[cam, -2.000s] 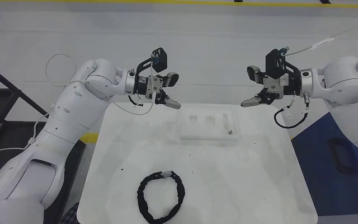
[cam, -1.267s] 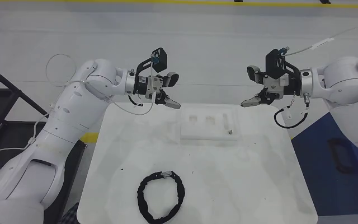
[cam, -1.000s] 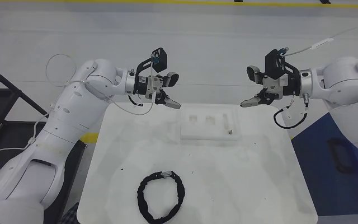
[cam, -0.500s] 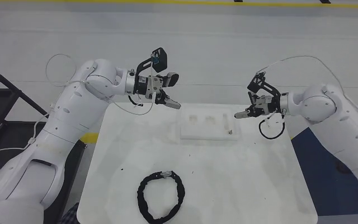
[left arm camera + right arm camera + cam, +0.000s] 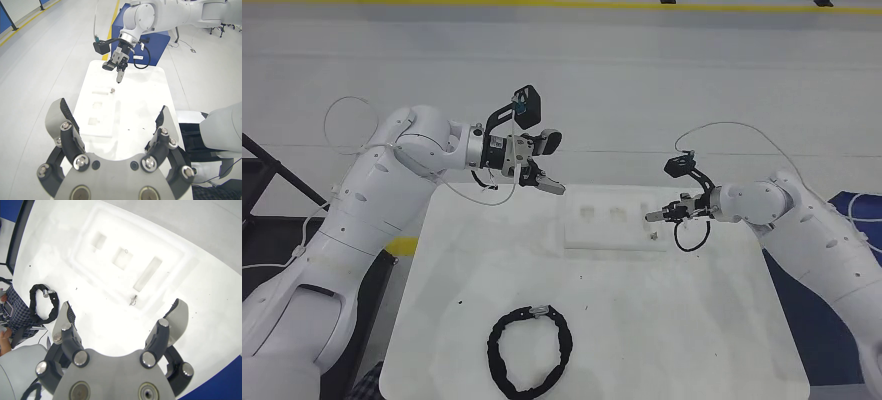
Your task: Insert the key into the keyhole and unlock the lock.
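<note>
Key (image 5: 133,300) on tray (image 5: 587,240), tabletop (image 5: 692,320) far edge; lock (image 5: 530,350) near front edge; right claw (image 5: 122,302), left claw (image 5: 112,103) agape, empty; right arm moved in near key.

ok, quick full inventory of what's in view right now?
key: 1, silvery metal, lying on the foam tray just past the end of its long recess
chain lock: 1, black ring with a silvery lock body, on the table near the robot, apart from the tray
foam tray: 1, white, three recesses, far middle of the table
table: 1, white
blue cabinet: 1, blue, on the floor beside the table, on the right arm's side
left gripper: 1, grey and black, open, holding nothing, over the table's far corner, beside the tray
right gripper: 1, grey and black, open, holding nothing, above the tray end where the key lies
</note>
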